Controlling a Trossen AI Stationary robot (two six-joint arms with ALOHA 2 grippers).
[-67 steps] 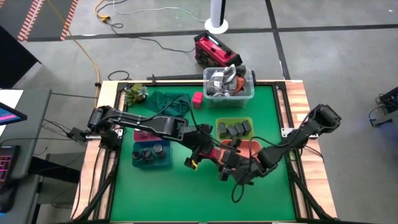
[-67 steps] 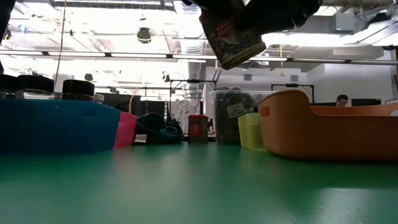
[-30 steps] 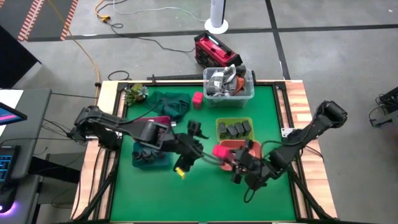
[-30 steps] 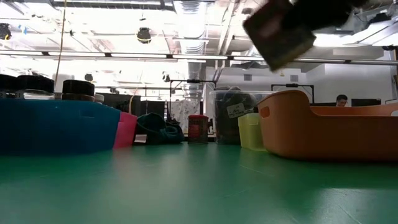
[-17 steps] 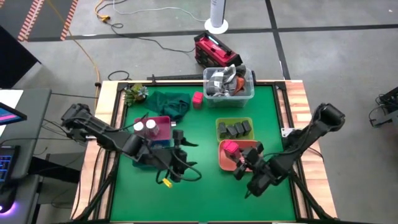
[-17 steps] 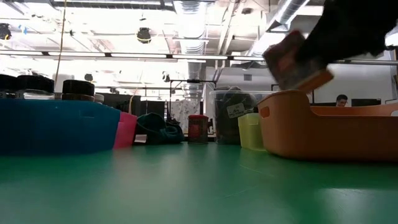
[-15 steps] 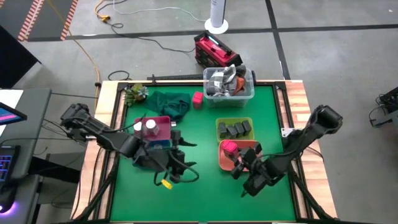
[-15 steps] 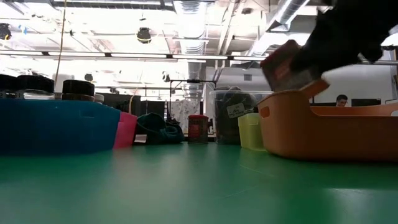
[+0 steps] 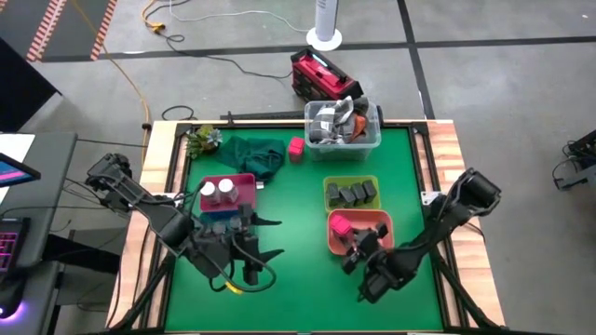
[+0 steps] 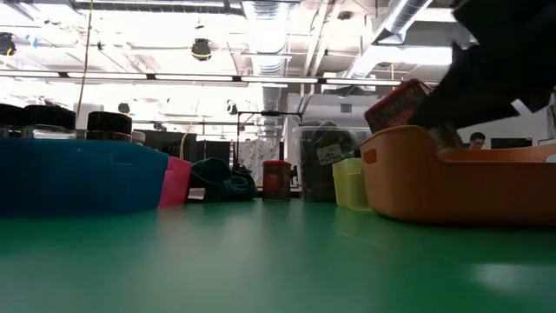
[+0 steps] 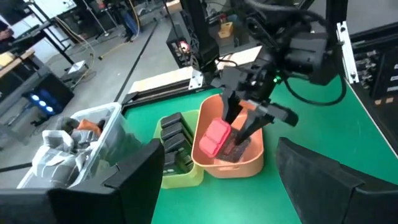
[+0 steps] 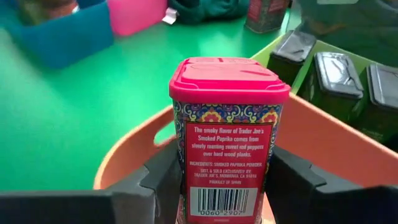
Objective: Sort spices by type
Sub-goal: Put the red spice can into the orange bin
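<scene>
My right gripper (image 9: pixel 350 240) is at the orange tray (image 9: pixel 377 218), shut on a pink-lidded spice tin (image 12: pixel 229 124), which shows tilted above the tray's rim in the low view (image 10: pixel 398 104). My left gripper (image 9: pixel 265 238) is open over the green table near the blue tray (image 9: pixel 207 226) and holds nothing. White-topped jars (image 9: pixel 218 191) stand in the pink tray. Dark grey blocks (image 9: pixel 351 194) sit in the yellow-green tray. A red tin (image 9: pixel 296 149) stands on the table by the green cloth. My right gripper pinches the tin's patterned body (image 12: pixel 186 155) between its two fingers, one on each side wall below the pink lid. The fingers come slanting from the table's near right side. The tin is tilted with its lower part down inside the orange tray (image 11: pixel 249 165); the tray wall hides its base.
A clear tub of grey clutter (image 9: pixel 342 126) stands at the far edge, with a green cloth (image 9: pixel 253 154) and a small plant (image 9: pixel 200 140) to its left. Dark round jars (image 10: pixel 109 122) rise from the blue tray. Open green table lies between the two tray groups and along the near edge.
My right gripper has carried the pink tin down from high above the table into the orange tray, tipping it on the way. My left arm has drawn back toward the table's near left, away from the orange tray, uncovering the pink tray.
</scene>
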